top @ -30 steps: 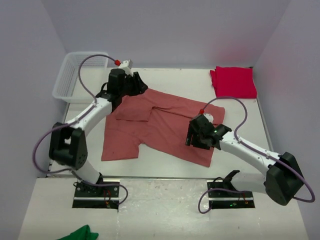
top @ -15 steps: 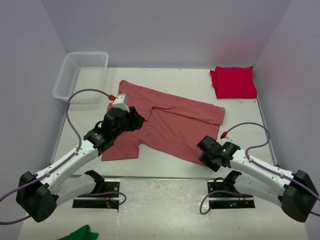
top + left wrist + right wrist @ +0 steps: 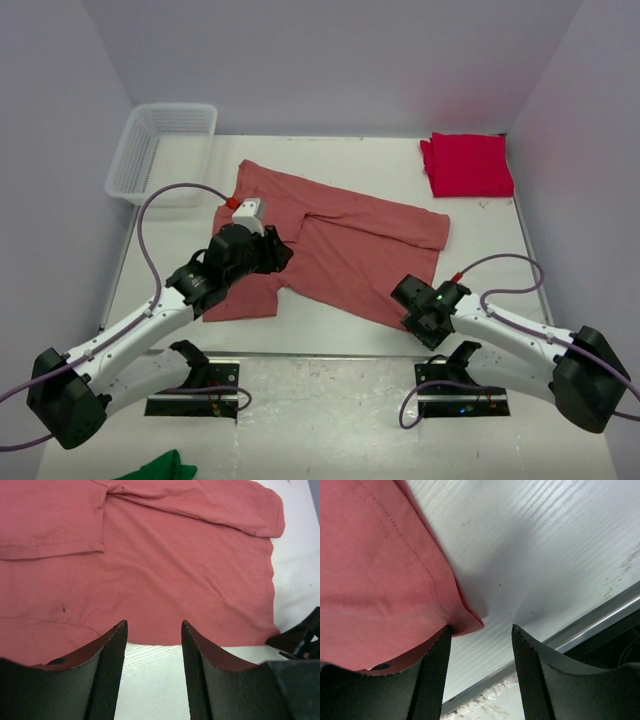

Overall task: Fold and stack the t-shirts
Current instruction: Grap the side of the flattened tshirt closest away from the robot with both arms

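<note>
Two t-shirts, one basket, one green cloth, two pincers.

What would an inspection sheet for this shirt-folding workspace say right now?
Surface: white table, faint specks.
Job's things: large salmon-red cotton t-shirt spread mid-table, one flap folded over; crimson t-shirt folded at far right corner.
Clutter: white plastic mesh basket far left; green cloth on near ledge.
Grippers: left gripper open above the salmon shirt's near hem; right gripper open at its near right corner.
Cables: a purple cable loops from each arm, off the shirts.
Surroundings: pale walls on three sides.
</note>
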Available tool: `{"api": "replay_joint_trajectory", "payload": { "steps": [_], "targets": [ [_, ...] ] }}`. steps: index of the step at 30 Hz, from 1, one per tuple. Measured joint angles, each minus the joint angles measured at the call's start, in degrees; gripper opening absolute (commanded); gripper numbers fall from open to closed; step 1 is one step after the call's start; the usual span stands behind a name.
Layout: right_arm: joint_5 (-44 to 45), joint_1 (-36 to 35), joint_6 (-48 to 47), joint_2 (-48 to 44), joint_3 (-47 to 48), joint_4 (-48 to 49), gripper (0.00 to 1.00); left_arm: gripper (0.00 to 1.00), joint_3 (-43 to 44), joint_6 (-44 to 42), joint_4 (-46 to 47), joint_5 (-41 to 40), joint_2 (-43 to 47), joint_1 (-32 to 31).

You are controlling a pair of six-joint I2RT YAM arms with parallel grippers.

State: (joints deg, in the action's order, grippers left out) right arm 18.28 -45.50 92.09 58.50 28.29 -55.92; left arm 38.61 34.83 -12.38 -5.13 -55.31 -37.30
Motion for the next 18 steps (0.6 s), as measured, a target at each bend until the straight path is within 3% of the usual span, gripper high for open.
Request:
{"api": "replay_joint_trajectory", "payload": {
  "steps": [18],
  "targets": [
    [1.86,-0.15,4.52,8.41,4.17,-0.92,0.35,0.48,1.4,-1.62,-4.15,-0.02,3.98,-2.27]
  ]
}}
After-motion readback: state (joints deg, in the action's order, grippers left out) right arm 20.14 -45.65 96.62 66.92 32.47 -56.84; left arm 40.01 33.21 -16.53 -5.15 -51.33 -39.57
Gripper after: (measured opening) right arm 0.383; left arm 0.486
